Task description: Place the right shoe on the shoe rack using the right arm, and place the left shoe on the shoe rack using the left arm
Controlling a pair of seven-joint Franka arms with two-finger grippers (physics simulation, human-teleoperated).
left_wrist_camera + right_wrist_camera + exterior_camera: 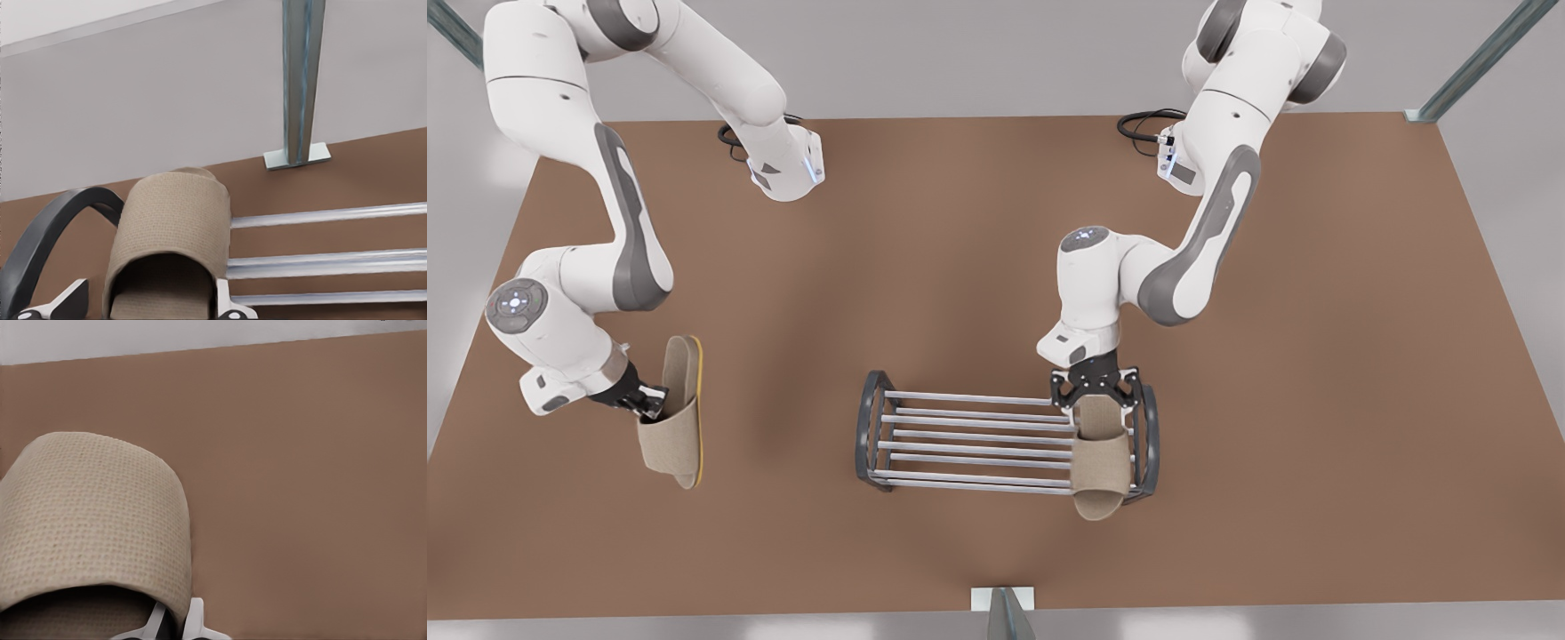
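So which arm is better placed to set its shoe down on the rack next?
Left. The left gripper already has its shoe over the rack; the right gripper has its shoe well off to the side.

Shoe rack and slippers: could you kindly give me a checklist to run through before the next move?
1. Beige fabric slipper on low metal shoe rack, front view's right end: ok.
2. Slipper fully on bars: not ok, toe overhangs.
3. Left gripper at its heel, released: cannot tell.
4. Right gripper shut on second beige slipper, off the rack: ok.
5. Free bars for it: ok.
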